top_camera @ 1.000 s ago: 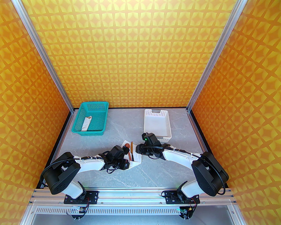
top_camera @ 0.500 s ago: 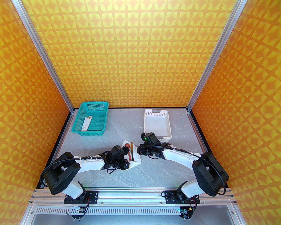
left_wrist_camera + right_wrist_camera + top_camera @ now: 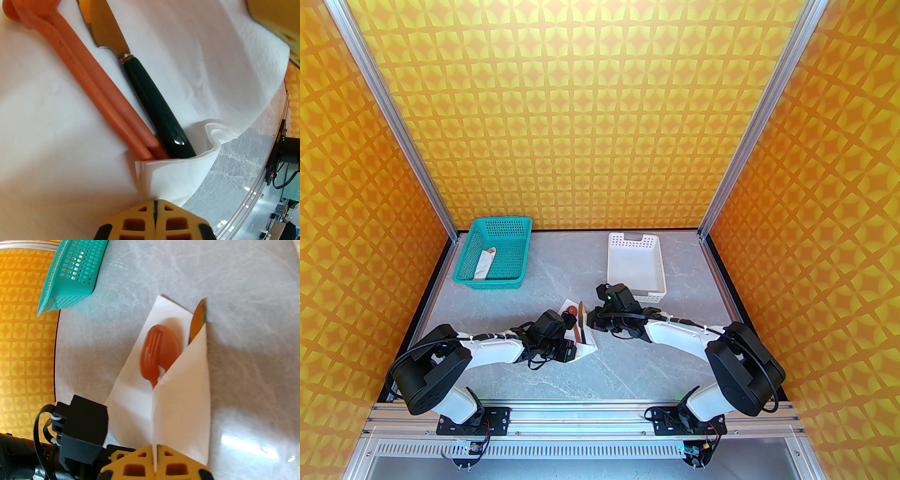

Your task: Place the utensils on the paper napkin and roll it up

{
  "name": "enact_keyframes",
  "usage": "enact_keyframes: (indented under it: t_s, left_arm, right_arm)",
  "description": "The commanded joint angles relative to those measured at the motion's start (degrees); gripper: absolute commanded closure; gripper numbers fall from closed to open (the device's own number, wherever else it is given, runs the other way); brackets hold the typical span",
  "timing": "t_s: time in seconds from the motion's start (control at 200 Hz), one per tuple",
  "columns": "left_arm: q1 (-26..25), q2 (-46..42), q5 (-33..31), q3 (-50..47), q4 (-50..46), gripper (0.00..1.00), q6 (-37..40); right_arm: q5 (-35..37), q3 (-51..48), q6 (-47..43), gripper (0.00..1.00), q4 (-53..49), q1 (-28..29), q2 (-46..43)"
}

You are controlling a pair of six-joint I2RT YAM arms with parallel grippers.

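While the left gripper [image 3: 154, 202] and right gripper [image 3: 154, 448] each pinch a napkin [image 3: 182, 392] edge on the table [image 3: 628, 375], its lifted flap partly covers knife [image 3: 152, 98], fork [image 3: 151, 343] and spoon [image 3: 171, 345]; teal basket [image 3: 494, 255] and white basket [image 3: 635, 267] stand beyond.

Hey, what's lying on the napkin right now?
The fork, spoon and knife, the fork's tines over the spoon's bowl. In the right wrist view the napkin's raised flap covers their handles.

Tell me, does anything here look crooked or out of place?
Yes: the knife pokes its tip out past the far edge of the paper napkin, over the bare table, so it is not fully on the sheet.
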Motion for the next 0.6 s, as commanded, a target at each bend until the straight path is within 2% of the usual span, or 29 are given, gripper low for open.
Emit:
enact_keyframes:
  t_s: [0.0, 0.595]
  left_arm:
    - [0.25, 0.97, -2.47, 0.55, -2.89, 0.98, 0.49]
    - [0.25, 1.03, -3.45, 0.76, -2.90, 0.98, -0.60]
  right_arm:
    - [-1.35, -0.56, 2.84, 0.98, 3.68, 0.95, 1.27]
    - [0.58, -2.60, 10.62, 1.00, 10.98, 4.39, 3.84]
